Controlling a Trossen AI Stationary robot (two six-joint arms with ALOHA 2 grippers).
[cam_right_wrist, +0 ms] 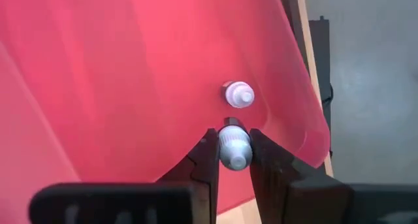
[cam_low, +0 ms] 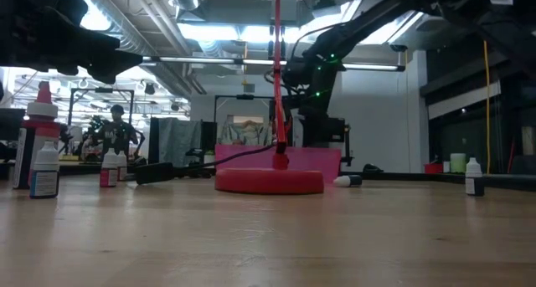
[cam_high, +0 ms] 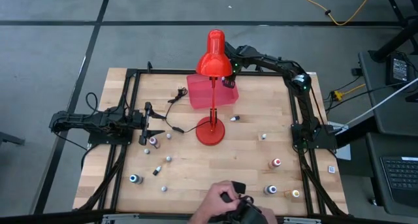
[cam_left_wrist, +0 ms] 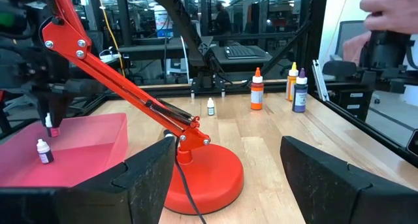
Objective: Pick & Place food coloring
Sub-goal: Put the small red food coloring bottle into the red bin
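The right gripper holds 1 food coloring bottle pinched over the pink tray – 1 bottle already stands inside. The left gripper, fingers apart and empty, waits by the table's left edge. Roughly 10 bottles remain scattered on the table – early going, I judge.

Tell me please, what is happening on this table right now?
The robot is moving small food coloring bottles into a pink tray. The right gripper is over the tray, shut on one bottle; another bottle already stands in the tray below it. The left gripper waits open at the table's left side, close to a few bottles. More bottles stand scattered on the table around a red desk lamp. A person's hand holds a dark object at the near edge.
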